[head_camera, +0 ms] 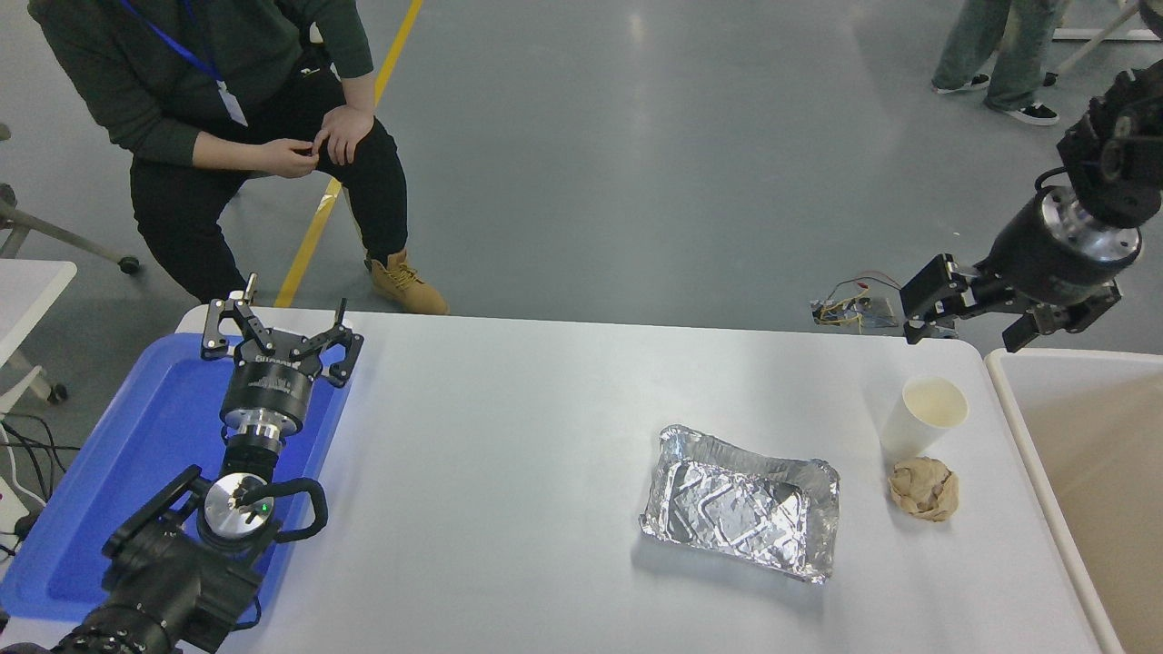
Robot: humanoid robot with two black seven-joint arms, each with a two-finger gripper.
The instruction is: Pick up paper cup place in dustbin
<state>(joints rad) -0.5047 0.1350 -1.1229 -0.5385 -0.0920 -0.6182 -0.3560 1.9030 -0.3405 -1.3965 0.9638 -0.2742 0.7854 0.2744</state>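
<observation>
While the left gripper [280, 341] is sitting parked over the blue tray [118, 472] at about 8 o'clock in the view, with its fingers spread apart and gripping nothing, the right gripper [968, 318] is hanging in the air at about 2 o'clock, above the table's [509, 436] far right corner. Its jaws are standing apart with nothing between them, and they are pointing almost straight down.

Standing upright on the table, the paper cup [922, 418] is sitting near the right edge, at roughly 6 o'clock from the right gripper and clearly apart from it. Its cream inside is showing and nothing is touching its rim. A crumpled brown paper ball [924, 488] is lying just beside the cup at the cup's 6 o'clock, close to its base or touching it; which one is hard to tell. A silver foil tray [740, 501] is resting at the cup's 8 o'clock, near the middle of the table's right half.

Beyond the table's right edge, at 3 o'clock from the cup, the dustbin [1008, 400] is showing its off-white rim and beige inner wall.

A person [209, 100] in dark clothes is sitting at the far side at 11 o'clock, with both hands resting near one knee. Another person's legs [995, 45] are showing at 1 o'clock.
</observation>
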